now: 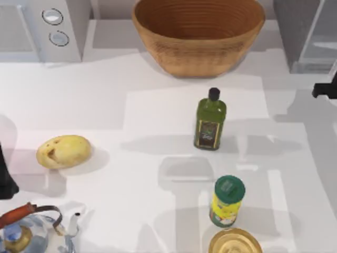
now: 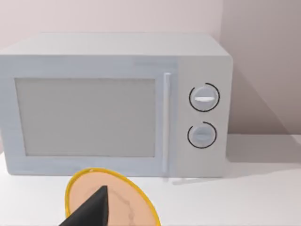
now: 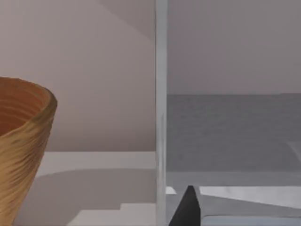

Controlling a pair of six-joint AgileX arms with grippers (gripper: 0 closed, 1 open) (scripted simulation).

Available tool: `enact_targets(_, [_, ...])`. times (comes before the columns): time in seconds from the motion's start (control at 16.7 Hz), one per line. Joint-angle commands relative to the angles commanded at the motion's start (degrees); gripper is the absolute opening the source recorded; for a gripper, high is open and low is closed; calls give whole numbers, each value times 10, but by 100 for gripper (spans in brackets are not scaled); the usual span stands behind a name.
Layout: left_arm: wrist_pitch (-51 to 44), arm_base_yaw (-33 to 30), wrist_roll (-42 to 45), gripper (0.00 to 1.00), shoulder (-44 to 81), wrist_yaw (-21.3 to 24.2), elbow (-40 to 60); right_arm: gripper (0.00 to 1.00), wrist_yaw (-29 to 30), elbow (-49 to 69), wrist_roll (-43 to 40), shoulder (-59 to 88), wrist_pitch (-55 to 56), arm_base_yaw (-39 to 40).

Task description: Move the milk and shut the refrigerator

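The refrigerator [image 1: 308,34] stands at the table's [image 1: 131,116] far right corner, a grey cabinet only partly in view; in the right wrist view the thin pale edge of its door [image 3: 161,113] runs upright with the grey interior beyond it, so the door stands open. The right gripper [image 1: 325,88] is at the right edge of the table, just in front of the refrigerator, and whether its fingers are open or closed I cannot tell, since just one dark fingertip [image 3: 187,209] is visible. The left gripper [image 1: 4,182] sits at the left edge of the table, near the potato [image 1: 63,151]; its opening cannot be judged either. A woven basket [image 1: 198,34] rests at the far edge, middle, and a white microwave [image 1: 45,29] at the far left corner. A green bottle [image 1: 210,121] stands upright near the table's centre, a yellow can with a green lid [image 1: 227,202] nearer the front edge, and a kettle [image 1: 31,232] at the front left corner.
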Motion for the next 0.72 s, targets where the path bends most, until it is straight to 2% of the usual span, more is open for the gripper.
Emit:
enact_targets(0.24, [0, 0, 0, 100, 0, 0, 0, 0, -52, -25, -9, -51, 1, -57])
enact_targets(0.72, [0, 0, 0, 100, 0, 0, 0, 0, -66, -5, -9, -32, -1, -58])
